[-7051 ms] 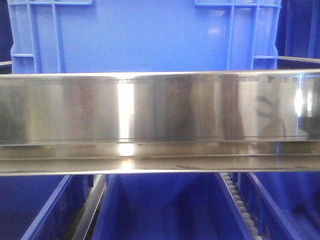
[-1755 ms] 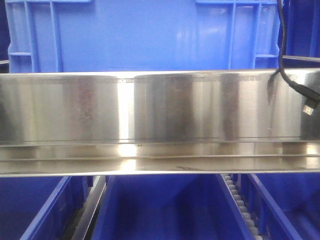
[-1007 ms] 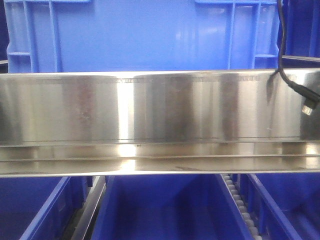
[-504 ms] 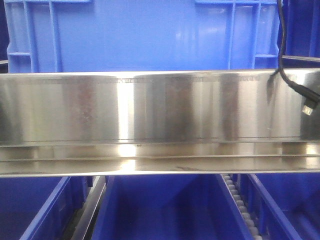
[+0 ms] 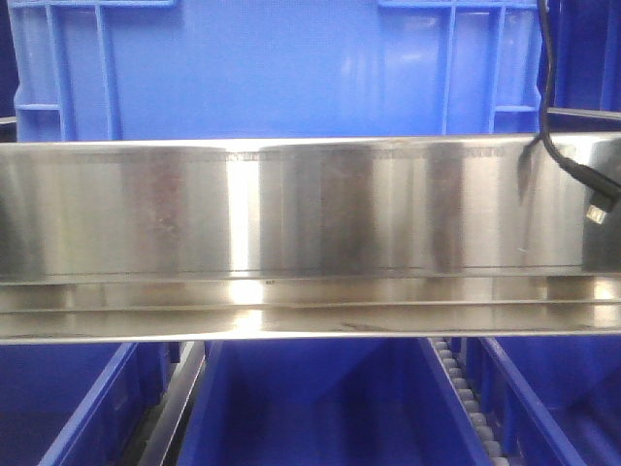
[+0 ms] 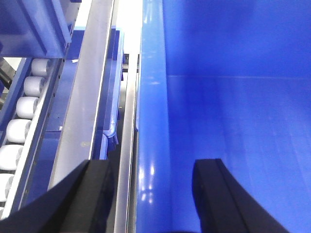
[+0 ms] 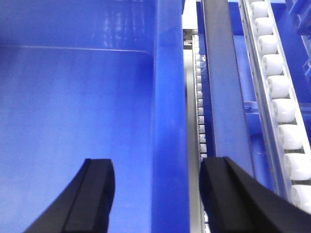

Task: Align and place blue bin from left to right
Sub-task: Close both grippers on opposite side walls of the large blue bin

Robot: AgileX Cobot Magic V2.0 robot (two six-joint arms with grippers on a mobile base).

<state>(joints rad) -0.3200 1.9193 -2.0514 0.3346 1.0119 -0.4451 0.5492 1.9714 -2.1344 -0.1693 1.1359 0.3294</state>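
The blue bin stands on the upper level behind a steel rail, its ribbed front wall facing the front camera. In the left wrist view my left gripper is open and straddles the bin's left wall, with one finger outside over a steel strip and the other inside the bin. In the right wrist view my right gripper is open and straddles the bin's right wall, with one finger inside the bin and the other outside. Neither gripper shows in the front view.
A shiny steel rail crosses the front view. Darker blue tubs sit below it. A black cable hangs at the right. White roller tracks run along both sides of the bin. Another blue crate stands to the left.
The black cable has come into the front view at the right since the oldest frame, and the bin has edged slightly. Over the last second nothing visibly moves.
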